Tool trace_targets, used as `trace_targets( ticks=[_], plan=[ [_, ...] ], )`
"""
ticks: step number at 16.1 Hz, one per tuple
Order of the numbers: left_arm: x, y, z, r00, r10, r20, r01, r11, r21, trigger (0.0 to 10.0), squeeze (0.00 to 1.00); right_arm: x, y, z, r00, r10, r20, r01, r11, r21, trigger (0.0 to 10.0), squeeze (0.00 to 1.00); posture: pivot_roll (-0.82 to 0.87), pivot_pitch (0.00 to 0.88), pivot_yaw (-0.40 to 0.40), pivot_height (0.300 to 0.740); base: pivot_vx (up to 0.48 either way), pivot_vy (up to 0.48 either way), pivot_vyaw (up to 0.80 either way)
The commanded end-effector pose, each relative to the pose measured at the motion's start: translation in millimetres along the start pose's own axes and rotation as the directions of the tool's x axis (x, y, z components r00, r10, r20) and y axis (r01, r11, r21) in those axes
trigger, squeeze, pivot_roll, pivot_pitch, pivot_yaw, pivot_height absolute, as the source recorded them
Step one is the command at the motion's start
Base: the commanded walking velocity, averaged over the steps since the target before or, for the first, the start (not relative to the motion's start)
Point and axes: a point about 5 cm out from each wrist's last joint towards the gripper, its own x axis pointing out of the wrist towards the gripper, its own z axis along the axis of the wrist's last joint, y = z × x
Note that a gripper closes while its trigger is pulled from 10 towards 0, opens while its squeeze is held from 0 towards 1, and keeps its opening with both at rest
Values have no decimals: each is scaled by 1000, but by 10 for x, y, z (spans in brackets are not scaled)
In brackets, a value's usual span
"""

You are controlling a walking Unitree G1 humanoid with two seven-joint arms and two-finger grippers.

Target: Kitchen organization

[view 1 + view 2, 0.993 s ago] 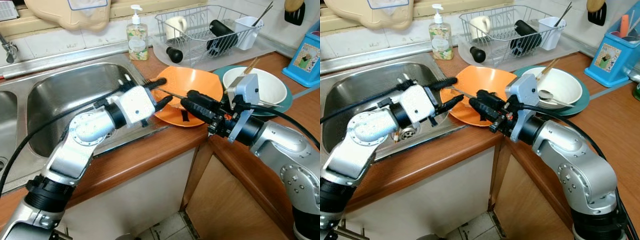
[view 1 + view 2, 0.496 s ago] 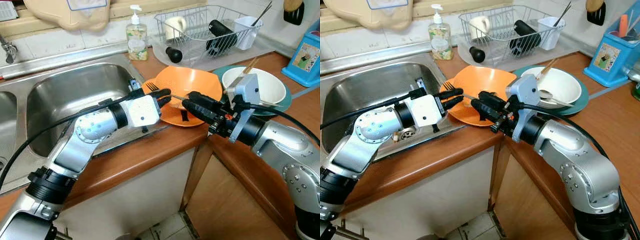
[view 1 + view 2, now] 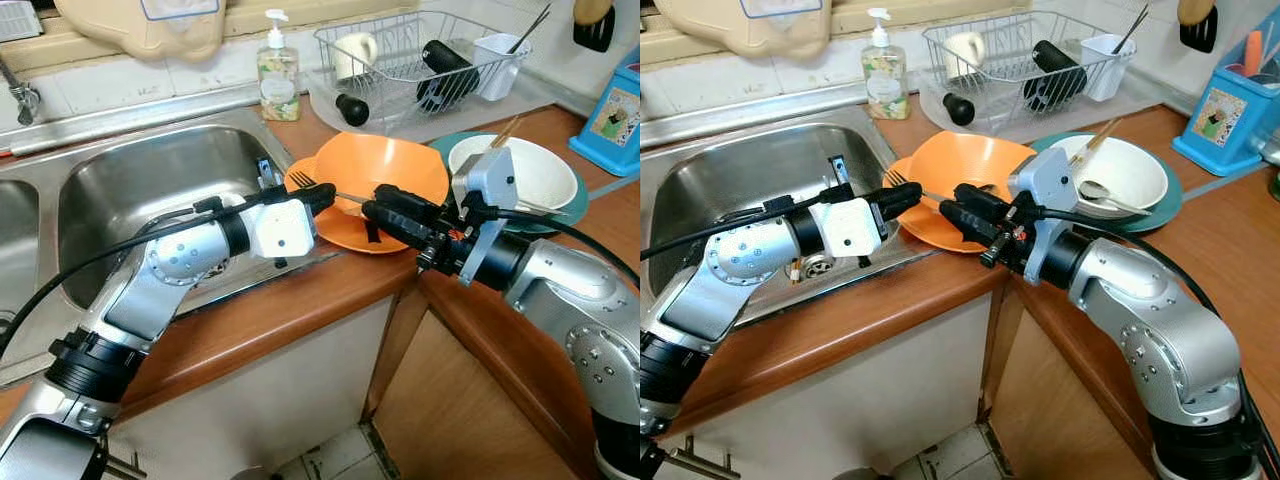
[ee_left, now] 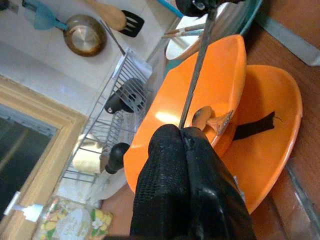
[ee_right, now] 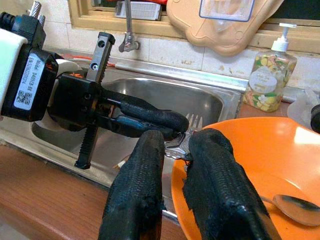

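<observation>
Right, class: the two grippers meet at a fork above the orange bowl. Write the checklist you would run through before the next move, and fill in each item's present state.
1. Left gripper shut on the fork: ok, its fingers are pressed together around the fork near the tines.
2. Right gripper holding the fork's handle: ok, its fingers are closed on the handle end.
3. Fork lifted off the orange bowl: ok, it spans the bowl's rim in the air.
4. Spoon inside the bowl out of the way: ok, it lies low in the bowl.
5. Sink beside the left gripper free for the fork: ok, basin has only a small item by the drain.
</observation>
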Motion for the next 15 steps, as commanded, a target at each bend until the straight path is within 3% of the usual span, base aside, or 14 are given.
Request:
trace_targets(
  ticks=[1, 3, 4, 5, 9, 12, 13, 14, 15],
  plan=[
    [38, -34, 3, 999, -39, 5, 39, 999, -14, 10000, 1000, 49, 69, 97, 998, 63, 28, -62, 998, -27, 0, 0, -143, 0, 45, 740, 0, 0, 0],
    [34, -59, -5, 998, -56, -1, 56, 997, 60, 10000, 1000, 60, 60, 87, 998, 61, 22, -61, 998, -30, 0, 0, -141, 0, 42, 740, 0, 0, 0],
    [26, -85, -10, 997, -75, -5, 76, 995, 57, 10000, 698, 64, 57, 82, 998, 59, 20, -59, 998, -32, 0, 0, -141, 0, 41, 740, 0, 0, 0],
    [19, -100, -12, 996, -89, -9, 90, 994, 65, 10000, 0, 71, 54, 81, 998, 58, 20, -58, 998, -31, 0, 0, -141, 0, 41, 740, 0, 0, 0],
    [9, -121, -37, 995, -100, -30, 102, 991, 87, 10000, 0, 85, 50, 91, 998, 56, 26, -55, 998, -31, 0, 0, -138, 0, 40, 740, 0, 0, 0],
    [36, -47, -79, 997, -33, -63, 39, 995, 96, 10000, 0, 94, 77, 93, 997, 70, 22, -70, 997, -33, 0, 0, -142, 0, 40, 740, 0, 0, 0],
    [39, -20, -105, 996, -17, -83, 23, 997, 72, 2196, 0, 98, 85, 94, 997, 71, 23, -71, 997, -33, 0, 0, -144, 0, 42, 740, 0, 0, 0],
    [36, 4, -121, 996, -9, -93, 15, 998, 58, 0, 0, 102, 91, 96, 997, 73, 24, -72, 997, -34, 0, 0, -144, 0, 43, 740, 0, 0, 0],
    [28, 23, -138, 995, -2, -103, 8, 998, 63, 0, 0, 103, 95, 98, 997, 74, 25, -73, 997, -34, 0, 0, -144, 0, 43, 740, 0, 0, 0]
  ],
)
